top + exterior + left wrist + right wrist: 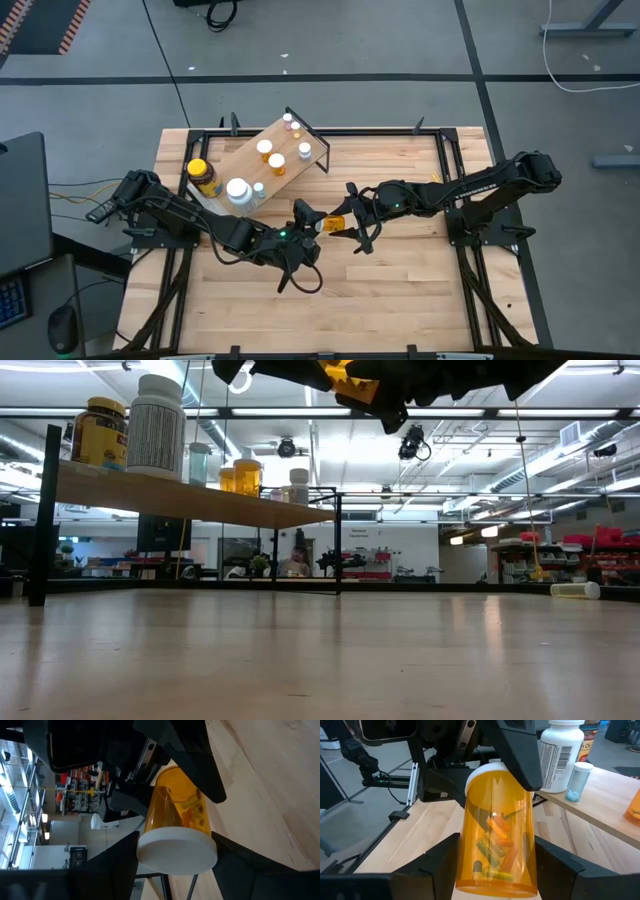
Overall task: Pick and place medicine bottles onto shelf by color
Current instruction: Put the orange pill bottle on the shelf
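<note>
The orange pill vial [497,827] hangs over the table's middle, at five o'clock from the shelf [240,150]. The left gripper [175,857] pinches its white cap; the right gripper [495,865] hugs its smooth, light, slippery body.

a barcode and small print show on the white bottle [561,755]; no text is legible.

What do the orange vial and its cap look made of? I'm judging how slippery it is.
The orange vial looks like glossy, see-through amber plastic: the capsules inside show through, with bright highlights. Its white cap looks like opaque, matte plastic, probably, with a finely ridged edge.
</note>
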Controlling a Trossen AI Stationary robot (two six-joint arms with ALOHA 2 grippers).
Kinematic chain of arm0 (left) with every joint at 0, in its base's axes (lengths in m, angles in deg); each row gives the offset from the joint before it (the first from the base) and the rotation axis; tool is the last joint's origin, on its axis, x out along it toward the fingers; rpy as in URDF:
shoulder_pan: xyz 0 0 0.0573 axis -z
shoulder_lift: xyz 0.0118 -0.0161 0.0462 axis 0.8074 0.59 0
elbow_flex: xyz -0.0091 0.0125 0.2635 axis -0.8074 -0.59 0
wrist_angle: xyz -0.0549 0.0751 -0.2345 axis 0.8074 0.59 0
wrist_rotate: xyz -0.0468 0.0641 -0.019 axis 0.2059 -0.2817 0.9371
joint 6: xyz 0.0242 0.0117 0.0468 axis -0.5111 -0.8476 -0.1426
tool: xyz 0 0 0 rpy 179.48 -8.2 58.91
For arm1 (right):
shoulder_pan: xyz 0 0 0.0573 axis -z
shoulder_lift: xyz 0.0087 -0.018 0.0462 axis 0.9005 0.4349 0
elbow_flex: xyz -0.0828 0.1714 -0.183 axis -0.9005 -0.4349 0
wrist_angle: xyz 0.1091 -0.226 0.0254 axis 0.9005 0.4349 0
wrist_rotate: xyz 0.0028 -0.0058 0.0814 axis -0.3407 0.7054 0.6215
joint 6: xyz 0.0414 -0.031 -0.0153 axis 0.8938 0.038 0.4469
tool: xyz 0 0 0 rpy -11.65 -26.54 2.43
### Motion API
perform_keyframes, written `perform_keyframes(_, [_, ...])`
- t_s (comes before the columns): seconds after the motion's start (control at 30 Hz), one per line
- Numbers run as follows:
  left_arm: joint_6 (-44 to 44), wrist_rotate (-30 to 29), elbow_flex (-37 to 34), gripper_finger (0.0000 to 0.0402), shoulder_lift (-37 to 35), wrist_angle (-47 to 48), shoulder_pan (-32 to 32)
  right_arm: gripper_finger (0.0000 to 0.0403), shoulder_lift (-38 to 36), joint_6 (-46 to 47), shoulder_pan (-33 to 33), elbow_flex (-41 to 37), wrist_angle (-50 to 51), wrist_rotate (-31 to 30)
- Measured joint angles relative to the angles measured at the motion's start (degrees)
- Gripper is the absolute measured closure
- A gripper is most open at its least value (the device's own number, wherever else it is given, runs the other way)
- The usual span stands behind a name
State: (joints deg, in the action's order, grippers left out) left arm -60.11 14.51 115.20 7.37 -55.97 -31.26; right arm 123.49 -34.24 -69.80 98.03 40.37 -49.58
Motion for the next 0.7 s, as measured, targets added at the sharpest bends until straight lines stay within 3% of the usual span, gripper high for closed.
perform_keyframes(0.43, [-3.95, -8.2, 0.0, 0.0172, 0.0, 7.87, 0.09, 0.013, -6.18, -0.01, 0.46, 0.02, 16.72, 0.43])
perform_keyframes(0.7, [-19.43, -18.11, 0.12, 0.0185, 0.0, 8.79, 0.13, 0.0121, -9.87, 1.22, 0.46, 0.02, 24.83, -0.45])
